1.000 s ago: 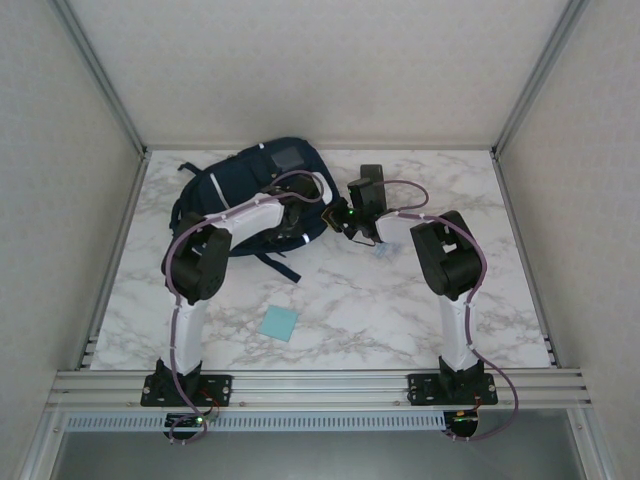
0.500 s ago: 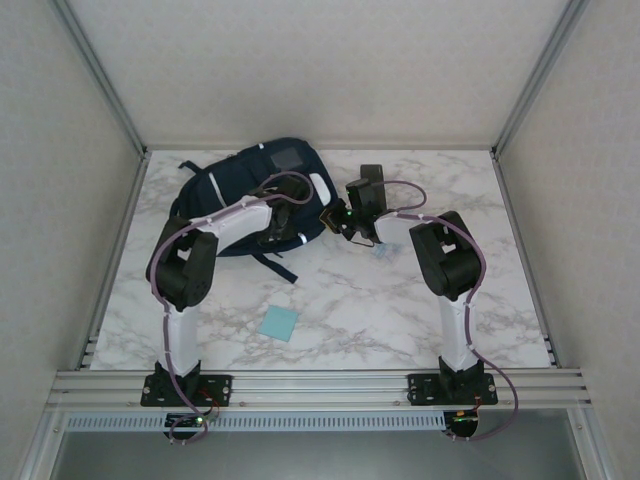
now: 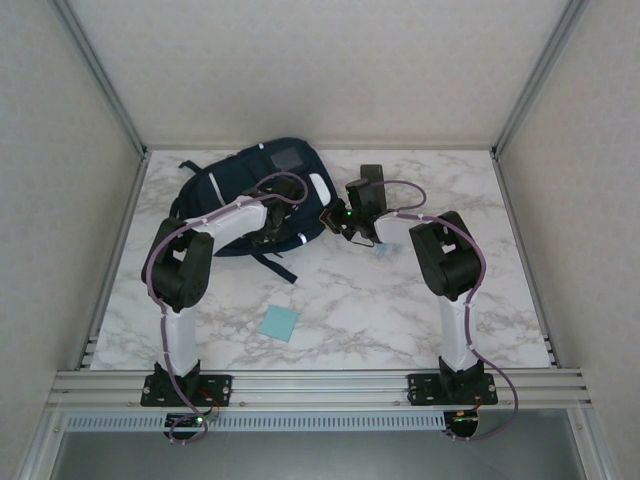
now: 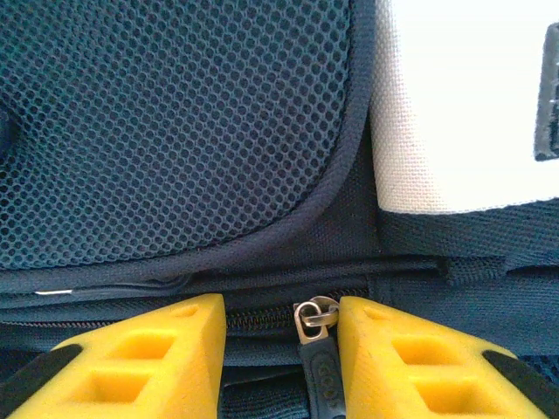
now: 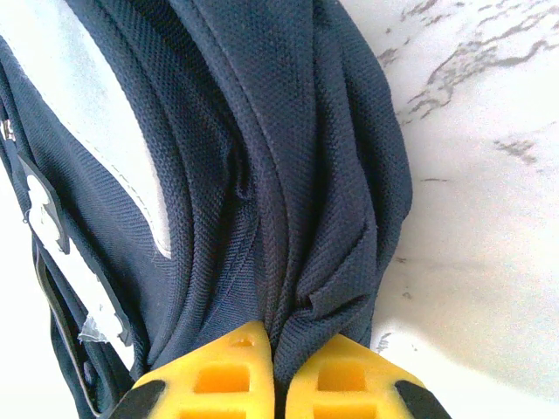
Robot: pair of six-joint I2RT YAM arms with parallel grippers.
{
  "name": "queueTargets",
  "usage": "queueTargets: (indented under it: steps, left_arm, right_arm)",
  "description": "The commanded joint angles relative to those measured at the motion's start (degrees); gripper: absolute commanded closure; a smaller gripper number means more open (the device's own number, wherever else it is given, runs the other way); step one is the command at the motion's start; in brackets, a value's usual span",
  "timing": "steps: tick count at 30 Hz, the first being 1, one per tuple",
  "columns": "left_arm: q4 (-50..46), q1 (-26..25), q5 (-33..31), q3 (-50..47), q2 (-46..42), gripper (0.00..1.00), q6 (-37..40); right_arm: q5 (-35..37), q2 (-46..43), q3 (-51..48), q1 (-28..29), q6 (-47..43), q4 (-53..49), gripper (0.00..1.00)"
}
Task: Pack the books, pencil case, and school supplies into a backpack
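Navy backpack lies flat — small blue pad well apart.

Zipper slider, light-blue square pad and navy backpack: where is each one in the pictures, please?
Silver metal zipper slider (image 4: 315, 319), left wrist view, its metal loop.
Small flat light-blue square pad (image 3: 279, 323), top view, its middle.
Large navy fabric backpack (image 3: 240, 170), top view, bare upper fabric.

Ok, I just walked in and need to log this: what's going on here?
The right claw is shut on a fold of the navy backpack, pinching its fabric at the edge. The left claw is open, its jaws either side of the zipper pull. A light-blue pad lies on the table, not yet packed.
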Motion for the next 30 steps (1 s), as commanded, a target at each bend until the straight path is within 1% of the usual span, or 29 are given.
queueTargets:
  steps: [1, 4, 8, 14, 20, 25, 30]
  left_arm:
    - [-1.78, 0.71, 2.20, -1.28, -0.62, 0.62, -0.04]
    - [-1.06, 0.63, 4.70, -1.81, -0.01, 0.61, -0.54]
    - [0.41, 0.32, 9.62, -3.38, 0.46, 0.57, -0.95]
    - [0.85, -1.72, 12.43, -5.32, -0.23, 0.57, -0.06]
    - [1.41, -3.61, 12.94, -5.97, -2.77, 0.57, 2.75]
    - [0.47, -3.67, 11.11, -4.91, -5.00, 0.52, 4.21]
    - [0.01, -3.68, 10.04, -3.58, -1.95, 0.54, 5.23]
  right_arm:
    - [-1.84, 0.39, 0.02, 1.31, -1.65, -4.99, 0.98]
    - [-1.78, 0.38, -0.01, 1.35, -1.65, -4.95, 0.98]
    - [-1.74, 0.29, 0.08, 1.31, -1.65, -4.99, 0.98]
    - [-1.61, 0.21, 0.29, 1.31, -1.65, -5.05, 0.98]
    - [-1.60, 0.12, 0.70, 1.35, -1.91, -5.42, 0.98]
    - [-1.50, 0.16, 0.62, 1.31, -1.90, -5.48, 0.97]
    - [-1.73, 0.30, 0.61, 1.31, -1.65, -5.13, 0.98]
